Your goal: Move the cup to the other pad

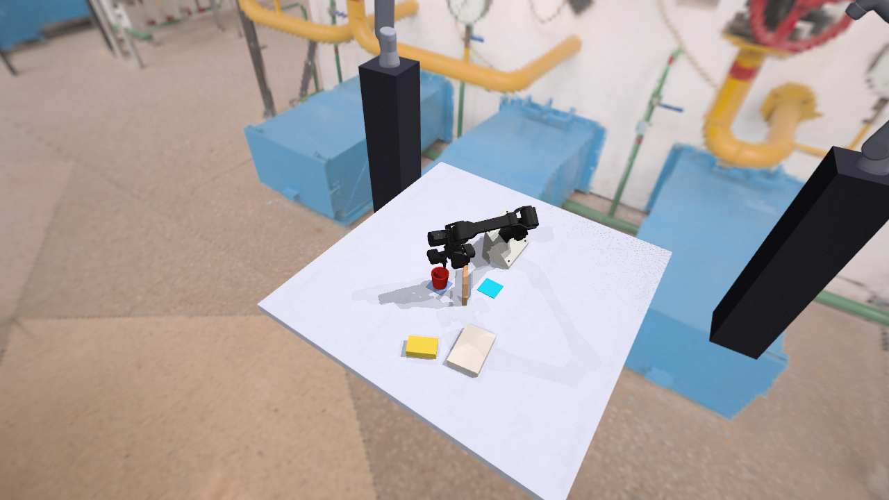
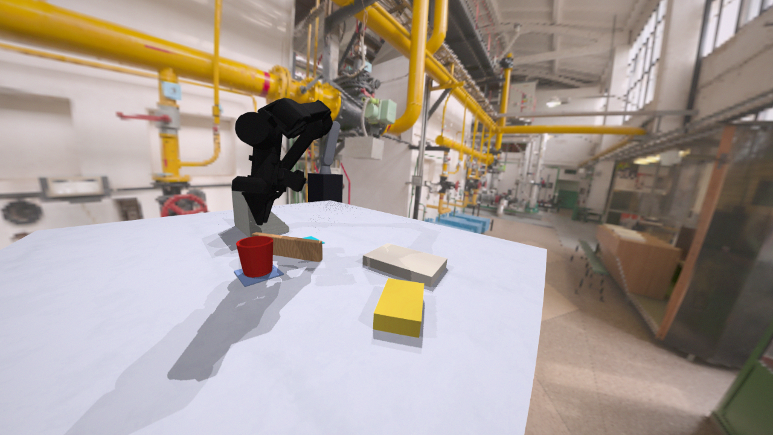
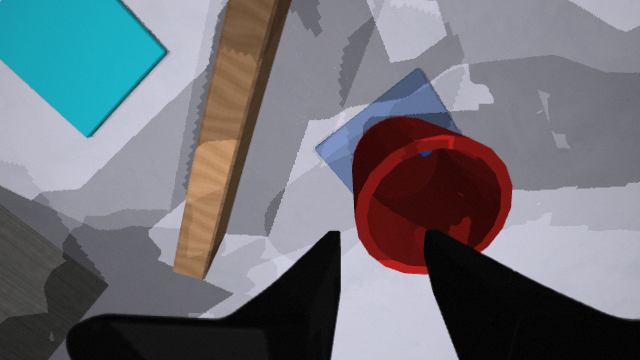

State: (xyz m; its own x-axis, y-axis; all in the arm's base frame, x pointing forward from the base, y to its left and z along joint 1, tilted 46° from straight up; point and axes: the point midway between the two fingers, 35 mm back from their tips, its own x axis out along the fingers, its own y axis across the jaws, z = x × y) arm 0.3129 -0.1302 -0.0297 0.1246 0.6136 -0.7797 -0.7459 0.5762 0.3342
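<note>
So the red, round, tapered cup (image 1: 439, 279) (image 2: 255, 257) (image 3: 365, 150) is standing upright on the flat blue square pad (image 1: 439, 289) (image 2: 249, 278) (image 3: 340, 145), and the black two-fingered gripper (image 1: 444, 266) (image 2: 261, 222) (image 3: 381, 241) is hanging above it, over the cup's robot-base side. Its fingers are standing partly open, gripping nothing. I reckon the rim is needing straddling, so it's wanting a shift outward over the cup.

From the top view, a wood bar (image 1: 464, 287) (image 2: 299, 249) (image 3: 220, 125) stands on edge on the white table (image 1: 528, 422) (image 2: 270, 367) (image 3: 375, 320). Nearer lie a yellow block (image 1: 421, 346) (image 2: 398, 305), left, and a beige slab (image 1: 471, 350) (image 2: 405, 260), right, apart. Blue boxes (image 1: 292, 155) sit beyond the far edge.
</note>
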